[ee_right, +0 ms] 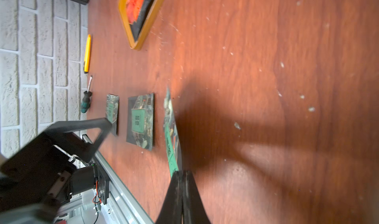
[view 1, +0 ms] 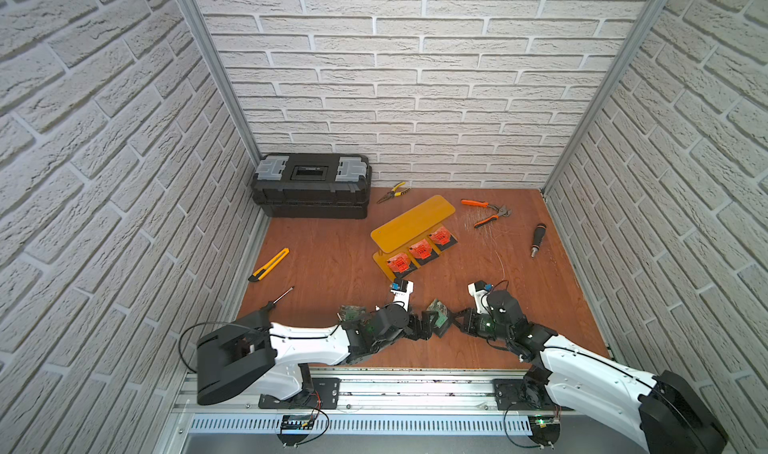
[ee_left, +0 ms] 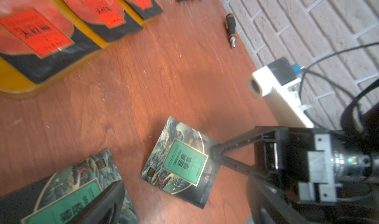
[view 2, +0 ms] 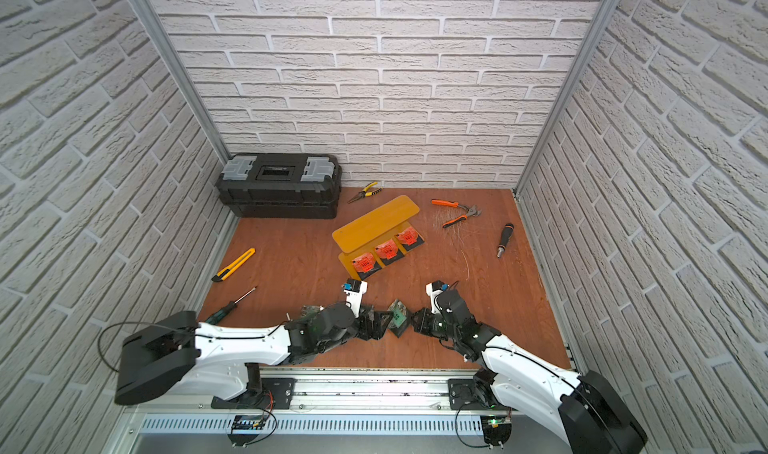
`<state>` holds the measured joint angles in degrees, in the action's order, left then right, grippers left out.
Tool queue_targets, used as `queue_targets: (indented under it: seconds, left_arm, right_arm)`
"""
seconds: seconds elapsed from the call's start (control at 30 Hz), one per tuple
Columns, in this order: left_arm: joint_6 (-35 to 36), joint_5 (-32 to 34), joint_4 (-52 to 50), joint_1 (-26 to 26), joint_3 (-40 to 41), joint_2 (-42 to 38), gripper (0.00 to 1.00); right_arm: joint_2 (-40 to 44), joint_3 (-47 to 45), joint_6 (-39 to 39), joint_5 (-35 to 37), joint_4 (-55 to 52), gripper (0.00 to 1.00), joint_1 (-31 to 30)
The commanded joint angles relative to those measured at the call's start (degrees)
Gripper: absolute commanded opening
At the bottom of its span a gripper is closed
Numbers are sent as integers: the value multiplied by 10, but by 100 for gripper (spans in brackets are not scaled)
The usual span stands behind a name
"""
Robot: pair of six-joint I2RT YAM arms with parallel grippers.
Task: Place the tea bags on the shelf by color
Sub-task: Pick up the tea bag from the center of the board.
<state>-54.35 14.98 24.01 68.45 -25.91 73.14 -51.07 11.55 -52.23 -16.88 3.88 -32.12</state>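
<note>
Closest to the lens: right gripper (ee_right: 182, 172), fingers pressed flat together on the near edge of a green tea bag (ee_right: 171, 130). Holds that sachet tipped up on edge over the table (ee_right: 266, 79), nearly edge-on to the right wrist camera; cannot tell whether its far corner touches the wood. Hangs between the two grippers at the front of the table, well apart from the shelf (view 1: 411, 223). Facing it from the opposite side, left gripper (view 1: 424, 325), jaws spread wide, gripping nothing. Shows one finger (ee_left: 102, 202) across a second green tea bag (ee_left: 61, 188), contact not clear. Farther along the same line, flat on the wood, a third green tea bag (ee_right: 112, 110). As for the held bag's looks: square, black-edged, dark mountain-landscape print, gold-rimmed green label reading GREEN TEA beside Chinese characters. On the shelf's lower plate, three orange-red tea bags (view 1: 422, 251) in a row, side by side, black edges toward the front and partly tucked under the amber upper plate.
</note>
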Motion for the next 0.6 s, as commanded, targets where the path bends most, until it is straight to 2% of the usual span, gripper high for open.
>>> queue_targets:
  seconds: [0.0,0.2,0.57]
  left_arm:
    - [15,52,-88,2,10,-71,98]
    - [20,99,-190,1,21,-181,98]
    - [13,121,-281,-1,30,-290,98]
  right_arm:
    - [35,2,29,13,-16,3,-3]
    - [92,-4,37,31,-46,3,-2]
    - [158,8,32,53,-86,3,-2]
